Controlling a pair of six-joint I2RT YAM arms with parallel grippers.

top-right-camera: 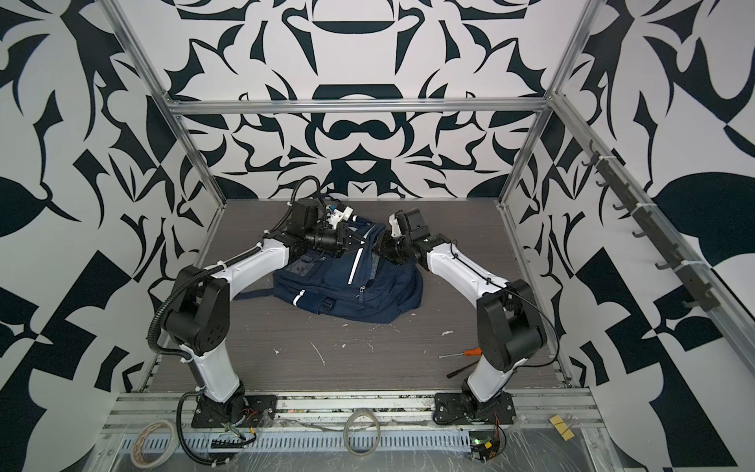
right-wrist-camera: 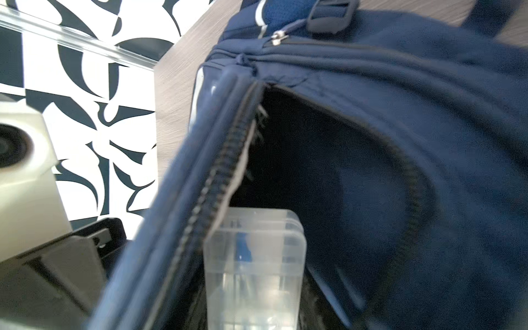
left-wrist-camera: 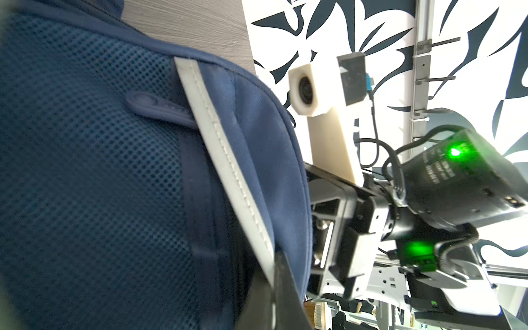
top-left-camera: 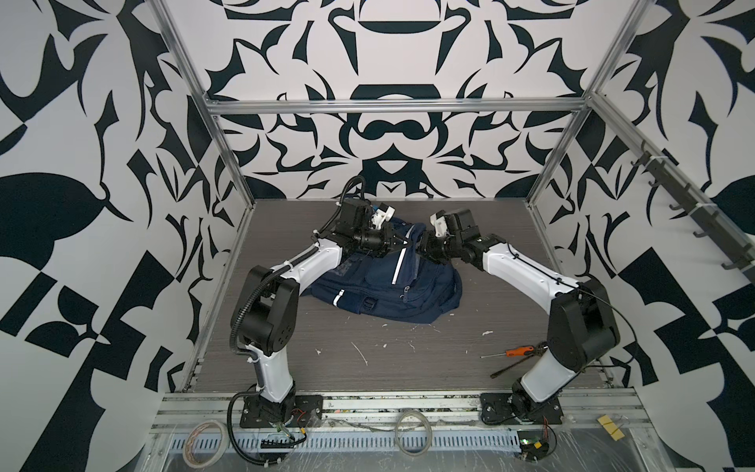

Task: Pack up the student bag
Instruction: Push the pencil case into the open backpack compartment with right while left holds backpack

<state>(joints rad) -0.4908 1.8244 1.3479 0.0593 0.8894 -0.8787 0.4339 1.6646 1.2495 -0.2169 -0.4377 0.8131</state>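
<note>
Beyond the tape roll (top-left-camera: 203, 445) on the near rail, the student bag (top-left-camera: 388, 286) lies mid-table (top-left-camera: 367, 351), its raised flap pinched by the closed left gripper (top-left-camera: 403, 243), while the right gripper (top-left-camera: 425, 245) holds a clear plastic box (right-wrist-camera: 254, 257) at the unzipped mouth and a screwdriver (top-left-camera: 515, 352) lies well apart.

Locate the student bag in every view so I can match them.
Both top views: student bag mid-frame, on the table.
Left wrist: close up, its mesh side fills much of the frame.
Right wrist: close up, its open zip mouth.
Shared landmark: white reflective stripe.
</note>
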